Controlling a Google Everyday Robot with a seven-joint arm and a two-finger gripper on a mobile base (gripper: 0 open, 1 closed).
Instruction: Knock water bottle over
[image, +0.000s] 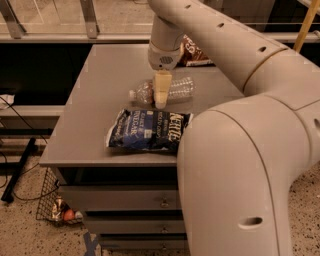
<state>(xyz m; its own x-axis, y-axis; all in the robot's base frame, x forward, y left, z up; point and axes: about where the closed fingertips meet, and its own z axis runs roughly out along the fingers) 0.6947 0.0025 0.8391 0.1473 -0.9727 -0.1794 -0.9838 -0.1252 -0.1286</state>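
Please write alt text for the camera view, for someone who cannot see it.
A clear water bottle lies on its side on a grey table, cap to the left, with the robot's gripper pointing down in front of its middle. A blue chip bag lies flat nearer the front edge, and a brown bag sits behind the arm.

The gripper hangs in front of the water bottle, hiding its middle. At 1 o'clock from it, a brown bag lies mostly behind the arm, which also covers the tabletop toward 3 o'clock.
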